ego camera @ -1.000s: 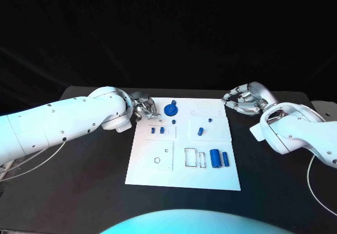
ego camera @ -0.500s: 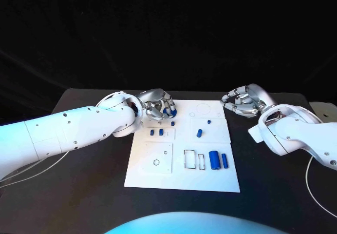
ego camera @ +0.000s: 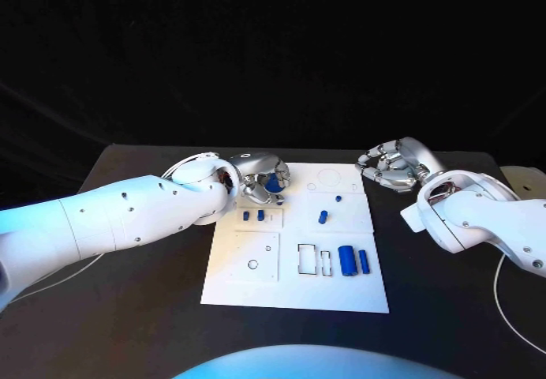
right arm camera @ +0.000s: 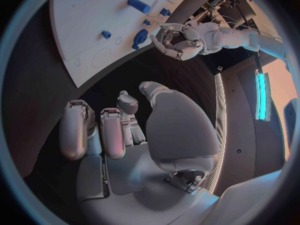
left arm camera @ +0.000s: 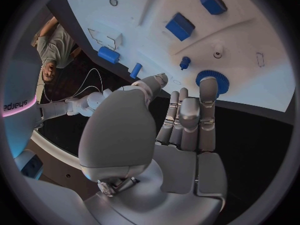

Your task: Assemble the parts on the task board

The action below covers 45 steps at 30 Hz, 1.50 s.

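Note:
The white task board [ego camera: 296,280] lies in the middle of the black table. A blue gear [ego camera: 273,182] sits at its far left corner. My left hand [ego camera: 259,175] hangs over that corner, its fingers stretched out together, and one fingertip [left arm camera: 208,85] hovers above the gear [left arm camera: 215,80]. Nothing is gripped in it. Two small blue blocks [ego camera: 252,214] lie just nearer than the gear, a short blue piece [ego camera: 323,215] lies mid-board, and two blue cylinders [ego camera: 355,259] lie at the near right. My right hand [ego camera: 393,166] hovers off the board's far right corner, fingers [right arm camera: 103,132] curled in on nothing.
Empty outlined recesses [ego camera: 313,257] and a small ring [ego camera: 256,258] mark the board's near half. A tiny blue peg [ego camera: 339,196] stands at the far right of the board. Bare black table [ego camera: 136,300] surrounds the board. My left hand [right arm camera: 178,37] also appears in the right wrist view, beside the gear [right arm camera: 140,36].
My left hand has swung from the board's left edge onto the far left corner and now covers the gear. The right hand has hardly moved.

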Tool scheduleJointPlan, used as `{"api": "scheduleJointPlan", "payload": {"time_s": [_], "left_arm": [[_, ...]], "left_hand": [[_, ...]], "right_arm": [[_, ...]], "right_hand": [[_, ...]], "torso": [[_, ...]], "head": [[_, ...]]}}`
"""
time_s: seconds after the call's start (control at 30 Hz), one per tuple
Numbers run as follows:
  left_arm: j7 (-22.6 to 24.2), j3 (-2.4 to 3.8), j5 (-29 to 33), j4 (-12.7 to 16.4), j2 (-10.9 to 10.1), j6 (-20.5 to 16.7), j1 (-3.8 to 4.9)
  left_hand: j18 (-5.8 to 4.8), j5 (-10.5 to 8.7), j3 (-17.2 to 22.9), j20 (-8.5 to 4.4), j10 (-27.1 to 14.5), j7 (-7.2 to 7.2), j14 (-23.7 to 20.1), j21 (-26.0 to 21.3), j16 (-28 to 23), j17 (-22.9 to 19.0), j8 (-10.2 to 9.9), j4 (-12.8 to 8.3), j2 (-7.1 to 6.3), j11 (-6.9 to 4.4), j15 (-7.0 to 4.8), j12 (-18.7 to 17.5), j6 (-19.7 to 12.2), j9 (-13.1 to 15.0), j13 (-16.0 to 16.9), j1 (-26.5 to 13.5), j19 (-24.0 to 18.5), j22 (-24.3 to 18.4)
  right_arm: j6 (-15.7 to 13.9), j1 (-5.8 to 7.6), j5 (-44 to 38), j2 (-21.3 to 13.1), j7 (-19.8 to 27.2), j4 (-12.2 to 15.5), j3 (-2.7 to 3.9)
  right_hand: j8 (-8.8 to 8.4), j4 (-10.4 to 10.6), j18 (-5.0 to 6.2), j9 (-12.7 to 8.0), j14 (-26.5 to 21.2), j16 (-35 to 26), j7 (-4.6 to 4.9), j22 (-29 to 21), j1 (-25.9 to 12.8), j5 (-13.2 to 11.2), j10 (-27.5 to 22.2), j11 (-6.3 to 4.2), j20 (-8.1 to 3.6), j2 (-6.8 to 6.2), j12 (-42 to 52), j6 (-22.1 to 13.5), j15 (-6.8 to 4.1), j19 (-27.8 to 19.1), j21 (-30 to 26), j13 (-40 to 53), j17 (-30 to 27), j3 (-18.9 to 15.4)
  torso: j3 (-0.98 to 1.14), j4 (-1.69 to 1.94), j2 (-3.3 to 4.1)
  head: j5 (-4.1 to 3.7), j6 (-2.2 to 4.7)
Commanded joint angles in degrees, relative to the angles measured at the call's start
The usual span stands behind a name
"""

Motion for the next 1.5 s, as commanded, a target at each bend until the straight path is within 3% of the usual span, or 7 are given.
{"api": "scheduleJointPlan", "payload": {"time_s": [0.03, 0.23, 0.93, 1.5], "left_arm": [[-0.30, 0.09, -4.92, -0.38, 0.43, 4.61, -0.04], [-1.59, 0.13, -6.36, -1.45, 1.21, 6.42, -0.06], [-3.99, 0.15, -7.51, -4.26, 3.71, 8.75, -0.13], [-4.06, 0.07, -7.43, -5.49, 4.81, 9.48, -0.39]], "left_hand": [[-0.35, 0.05, -0.22, 0.10, 0.23, -0.01, 0.21, 0.37, 0.36, -0.15, -0.41, -0.25, 0.16, 0.14, 0.09, -0.34, 0.36, -0.13, -0.24, 0.63, 0.26, 0.11], [-0.44, 0.19, -0.16, 0.13, 0.70, 0.37, 0.41, 0.91, 0.84, 0.23, -0.69, -0.38, 0.35, 0.15, 0.12, -0.56, 0.88, -0.31, -0.58, 0.71, 0.50, 0.76], [-0.87, 0.14, 3.42, -0.15, 5.81, 0.58, 1.13, 3.86, 2.58, 0.68, -2.60, -1.70, 1.56, -0.50, -0.42, -1.19, 4.47, -1.47, -2.21, 1.38, 1.59, 4.20], [-0.99, 0.03, 3.74, -0.29, 6.56, 0.51, 1.48, 4.48, 2.99, 1.09, -3.07, -1.90, 1.47, -0.69, -0.58, -1.22, 4.65, -1.67, -2.32, 1.08, 1.96, 4.96]], "right_arm": [[0.22, -0.05, -0.06, 0.07, 0.82, -0.01, -0.01], [-0.04, -0.07, 0.02, 0.08, 1.05, -0.02, -0.01], [-0.04, -0.08, 0.22, 0.19, 1.21, 0.00, -0.01], [0.26, -0.10, 0.30, 0.22, 1.24, 0.42, -0.01]], "right_hand": [[0.27, 0.10, 0.77, 0.01, 1.75, -0.47, -0.05, 5.58, -0.10, 0.11, -0.94, 0.10, -0.08, -0.81, -1.18, -0.59, -0.40, -0.60, -0.86, -1.06, 0.80, 0.41], [0.42, 0.08, 1.35, 0.03, 1.10, -2.22, 0.03, 3.77, -0.25, 0.18, -2.79, 0.16, -0.08, -1.02, -4.58, -1.12, -0.37, -1.75, -4.00, -4.23, -1.14, 0.79], [0.50, 0.08, 1.33, 0.06, 1.08, -2.34, 0.02, 3.77, -0.26, 0.20, -2.89, 0.15, -0.09, -1.00, -4.85, -1.10, -0.38, -1.69, -4.00, -4.53, -1.23, 0.86], [0.62, 0.07, 1.29, 0.10, 1.12, -2.34, -0.01, 3.83, -0.27, 0.23, -2.81, 0.13, -0.10, -1.00, -4.87, -1.02, -0.40, -1.58, -3.88, -4.64, -1.16, 0.92]], "torso": [[0.08, -0.01, -0.02], [0.08, 0.07, -0.08], [0.10, -0.01, -0.11], [0.08, 0.01, -0.08]], "head": [[0.07, -0.08], [-0.07, -0.21], [-0.20, -0.48], [-0.34, -0.63]]}}
